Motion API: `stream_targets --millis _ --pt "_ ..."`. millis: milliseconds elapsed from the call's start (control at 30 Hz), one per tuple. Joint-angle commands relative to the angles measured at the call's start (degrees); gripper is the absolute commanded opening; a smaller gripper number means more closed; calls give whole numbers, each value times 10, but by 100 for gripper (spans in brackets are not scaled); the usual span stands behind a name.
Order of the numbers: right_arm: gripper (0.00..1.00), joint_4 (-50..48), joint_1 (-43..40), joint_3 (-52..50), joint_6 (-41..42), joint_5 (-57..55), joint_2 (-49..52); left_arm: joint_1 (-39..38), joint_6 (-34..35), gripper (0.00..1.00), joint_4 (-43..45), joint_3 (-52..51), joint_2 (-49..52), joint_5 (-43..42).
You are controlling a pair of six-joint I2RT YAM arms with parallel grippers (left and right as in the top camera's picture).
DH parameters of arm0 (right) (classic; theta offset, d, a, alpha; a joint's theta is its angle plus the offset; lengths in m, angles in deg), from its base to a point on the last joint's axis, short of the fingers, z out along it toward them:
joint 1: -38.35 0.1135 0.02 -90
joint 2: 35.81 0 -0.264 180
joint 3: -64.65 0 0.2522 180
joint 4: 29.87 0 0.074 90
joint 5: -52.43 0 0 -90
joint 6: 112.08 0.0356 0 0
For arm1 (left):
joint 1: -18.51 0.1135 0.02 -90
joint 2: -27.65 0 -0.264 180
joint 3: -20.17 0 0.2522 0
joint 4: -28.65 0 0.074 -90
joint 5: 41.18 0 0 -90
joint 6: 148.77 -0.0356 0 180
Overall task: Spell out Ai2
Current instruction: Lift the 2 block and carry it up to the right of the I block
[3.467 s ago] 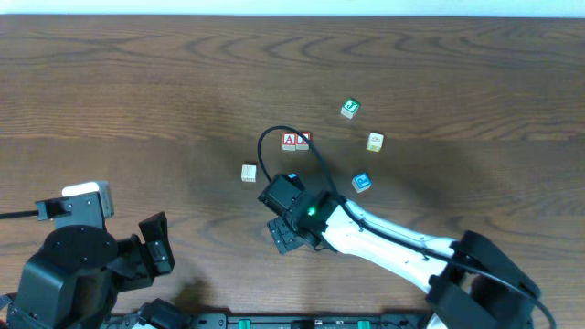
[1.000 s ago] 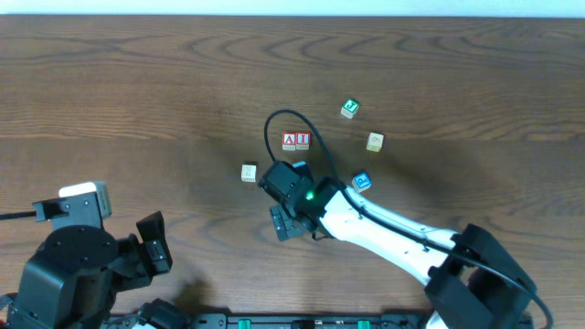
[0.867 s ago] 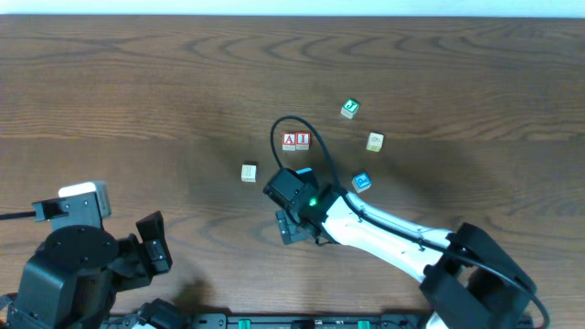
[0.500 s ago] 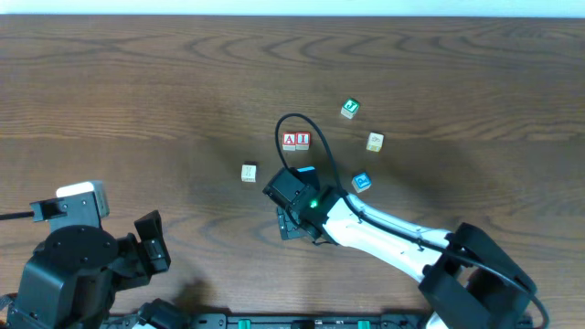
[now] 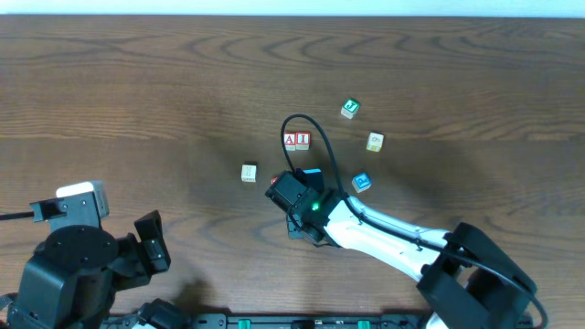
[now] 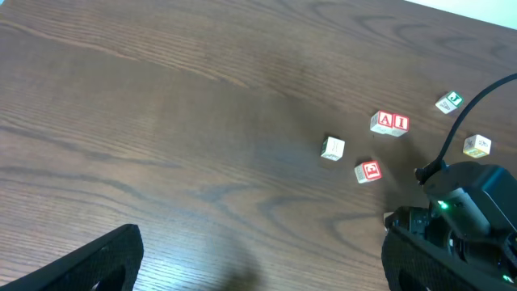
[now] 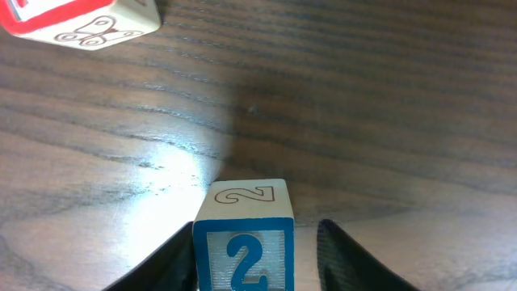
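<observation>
A blue-faced block marked 2 [image 7: 242,242] stands on the wood table between the fingers of my right gripper [image 7: 257,242]. The left finger touches its side; a narrow gap shows between the block and the right finger [image 7: 351,255]. From overhead the right gripper [image 5: 300,224] is covered by its own wrist, and the 2 block is hidden. Two red-lettered blocks reading A and I [image 5: 295,141] sit side by side further back on the table. My left gripper [image 6: 258,271] is open and empty near the table's front left.
Loose blocks lie around: green [image 5: 349,109], cream [image 5: 375,142], blue [image 5: 362,182] and another cream one [image 5: 249,172]. A red-bordered block [image 7: 77,20] lies just ahead and left of the right gripper. The right arm's black cable [image 5: 306,123] loops over the A and I blocks.
The right gripper has shifted slightly right and its jaws have narrowed around the 2 block. The left arm has not moved.
</observation>
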Motion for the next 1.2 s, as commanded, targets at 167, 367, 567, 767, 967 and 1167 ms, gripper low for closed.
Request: stream_targets --millis 167,367,567,767,967,1167 --pt "26 -7 0 -6 6 -17 -6 -1 5 95 -2 3 -2 12" --pt "22 1 -16 10 -6 -36 -7 -1 5 95 -2 3 -2 12" --pt "26 61 -51 85 -37 -83 -18 -1 5 95 -2 3 -2 13" --pt "26 62 -107 132 -42 -83 -18 -1 5 95 -2 3 -2 12" --pt "25 25 -167 136 -68 -73 -17 -1 5 95 -2 3 -2 12" --pt "25 -13 -184 136 -82 -58 -15 -1 5 95 -2 3 -2 12"
